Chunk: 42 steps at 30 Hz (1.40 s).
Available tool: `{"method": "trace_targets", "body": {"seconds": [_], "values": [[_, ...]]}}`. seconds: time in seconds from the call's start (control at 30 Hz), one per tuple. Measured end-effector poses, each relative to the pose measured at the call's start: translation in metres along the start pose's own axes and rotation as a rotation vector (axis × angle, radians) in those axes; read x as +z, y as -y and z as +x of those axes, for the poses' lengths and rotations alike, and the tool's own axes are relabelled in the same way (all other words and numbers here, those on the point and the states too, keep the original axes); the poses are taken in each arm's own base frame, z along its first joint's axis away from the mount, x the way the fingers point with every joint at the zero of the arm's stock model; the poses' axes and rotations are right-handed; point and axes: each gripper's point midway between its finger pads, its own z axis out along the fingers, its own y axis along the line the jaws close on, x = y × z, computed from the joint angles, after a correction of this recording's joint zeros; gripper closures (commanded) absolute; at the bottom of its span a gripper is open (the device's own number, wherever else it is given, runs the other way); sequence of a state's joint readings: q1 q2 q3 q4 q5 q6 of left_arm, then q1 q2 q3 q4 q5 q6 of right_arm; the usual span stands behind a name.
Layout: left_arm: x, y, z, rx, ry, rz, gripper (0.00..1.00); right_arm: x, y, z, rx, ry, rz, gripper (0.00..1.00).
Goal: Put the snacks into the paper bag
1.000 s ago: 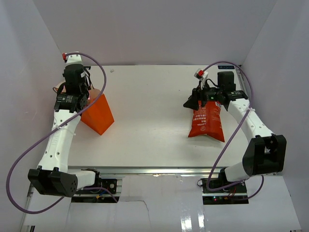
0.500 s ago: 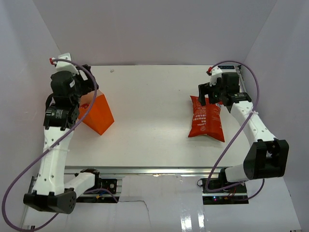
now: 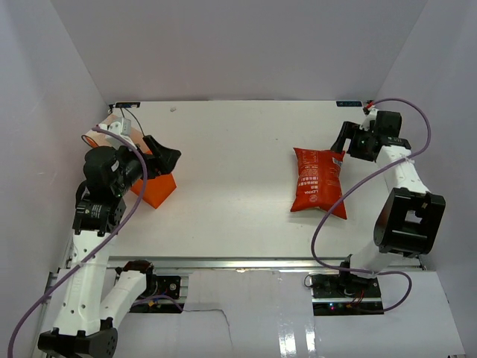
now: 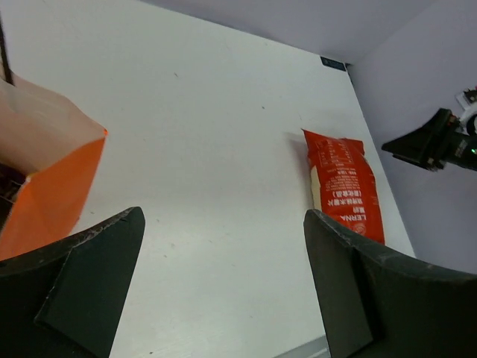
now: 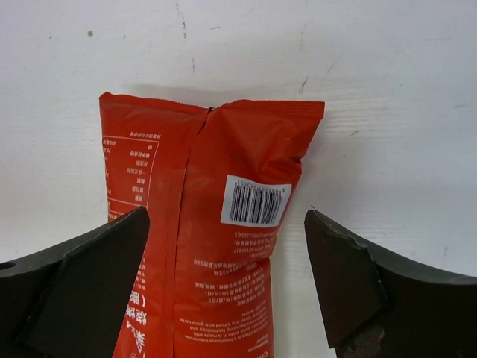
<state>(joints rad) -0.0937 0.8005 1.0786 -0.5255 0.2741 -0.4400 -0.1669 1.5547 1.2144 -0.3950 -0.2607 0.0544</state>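
From where I stand, the red-orange crisp bag [image 3: 319, 181] lies flat on the right half of the white table [image 3: 231, 149]. It is a puffy, glossy foil pillow with flat sealed ends, its long side running away from the arms. The right wrist camera looks down on its far end. A seam runs down the middle of the back, fine white print fills the left panel, and a white barcode label [image 5: 256, 201] sits just right of the seam. The right gripper [image 3: 344, 142] hangs near the bag's far right corner, its two dark wedge-shaped fingers [image 5: 82, 276] spread wide and gripping nothing. In its own camera the foil shows in the gap between them. Over on the left sits the paper bag [image 3: 156, 190], bright orange matte paper with sharp folded creases. The left wrist camera catches its open mouth, with a paler peach inner surface and one crisp pointed corner. The left gripper [image 3: 160, 156] is raised beside it and covers the bag's upper part in the overhead view. Its jaws are parted wide and empty, with only bare tabletop between them. The crisp bag and the paper bag are well apart, on opposite sides of the table. I can't make out what, if anything, lies inside the paper bag.
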Motion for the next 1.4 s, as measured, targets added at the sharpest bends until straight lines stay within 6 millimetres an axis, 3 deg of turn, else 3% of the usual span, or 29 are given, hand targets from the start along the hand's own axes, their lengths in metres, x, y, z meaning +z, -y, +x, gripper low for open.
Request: {"method": "trace_targets", "body": {"seconds": [0.07,0.23,0.43,0.57,0.63,0.73,0.83,0.97,1.17,1.23,1.4], "values": [[0.002,0.002,0.014,-0.041,-0.043,0.027,0.02,0.009,0.001,-0.002,0.063,-0.014,-0.017,0.1],[-0.004,0.015,0.029,-0.112,-0.081,0.101,0.02,0.035,0.004,0.003,0.203,-0.071,-0.026,0.1],[-0.013,0.028,0.031,-0.167,-0.08,0.163,0.02,0.06,0.01,0.036,0.351,-0.189,0.001,0.09],[-0.014,0.032,0.037,-0.206,-0.093,0.19,0.02,0.062,0.009,0.052,0.404,-0.217,0.001,0.0],[-0.012,0.035,0.041,-0.231,-0.106,0.212,0.02,0.063,0.007,0.058,0.423,-0.23,-0.007,0.09],[-0.004,0.037,0.05,-0.285,-0.143,0.242,0.02,0.064,0.0,0.064,0.45,-0.244,-0.04,0.35],[0.006,0.036,0.06,-0.343,-0.184,0.259,0.02,0.064,-0.007,0.068,0.467,-0.253,-0.081,0.48],[0.02,0.036,0.075,-0.416,-0.24,0.271,0.02,0.063,-0.016,0.066,0.47,-0.252,-0.141,0.72],[0.04,0.073,0.1,-0.441,-0.338,0.357,0.02,0.04,-0.038,0.049,0.403,-0.181,-0.264,0.87],[0.051,0.086,0.117,-0.451,-0.387,0.368,0.02,0.03,-0.048,0.042,0.363,-0.15,-0.316,0.91],[0.09,0.097,0.165,-0.501,-0.5,0.308,0.02,-0.003,-0.082,0.025,0.218,-0.07,-0.51,0.92]]}}
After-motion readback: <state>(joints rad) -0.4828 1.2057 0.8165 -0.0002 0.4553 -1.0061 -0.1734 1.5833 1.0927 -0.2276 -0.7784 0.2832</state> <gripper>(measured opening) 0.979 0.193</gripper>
